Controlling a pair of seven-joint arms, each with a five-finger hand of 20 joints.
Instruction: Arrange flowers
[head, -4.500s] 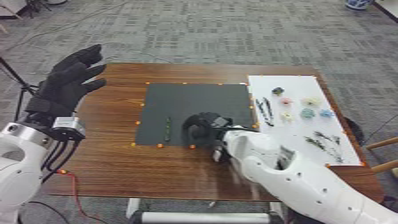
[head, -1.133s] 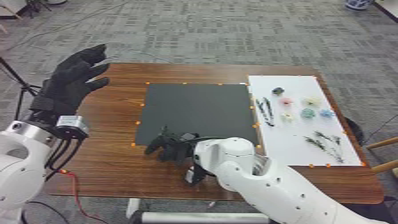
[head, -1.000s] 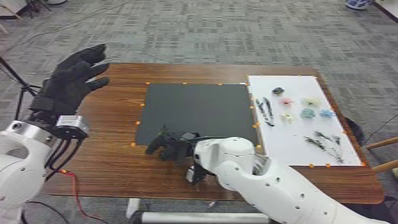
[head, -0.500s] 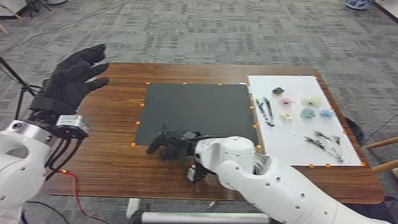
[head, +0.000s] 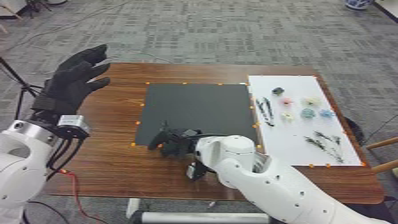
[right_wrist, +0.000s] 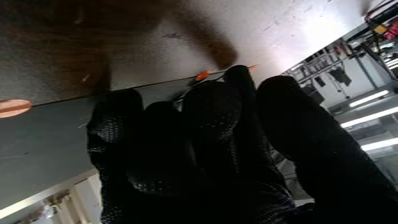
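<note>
In the head view my right hand (head: 178, 142) is low over the near left corner of the black mat (head: 200, 107). A thin dark tip (head: 164, 124) sticks up beside it; I cannot tell whether this is the green stem. The black glove of my right hand (right_wrist: 209, 145) appears in the right wrist view. On the white sheet (head: 293, 145) lie a dark flower (head: 278, 91), a pink flower (head: 286, 101), a blue flower (head: 326, 113) and several pale ones. Dark stems (head: 266, 111) and green sprigs (head: 327, 143) lie there too. My left hand (head: 69, 82) is raised open, left of the table.
The brown table (head: 107, 170) surrounds the mat, with orange markers along the mat's edges. My right forearm crosses the table's near right part. A red cable (head: 75, 192) hangs at the near left edge, and a chair (head: 384, 155) stands to the right.
My right hand has moved left and nearer, from the mat's lower middle to its near left corner. The green stem seen lying there earlier is no longer visible on the mat. My left hand hardly moves.
</note>
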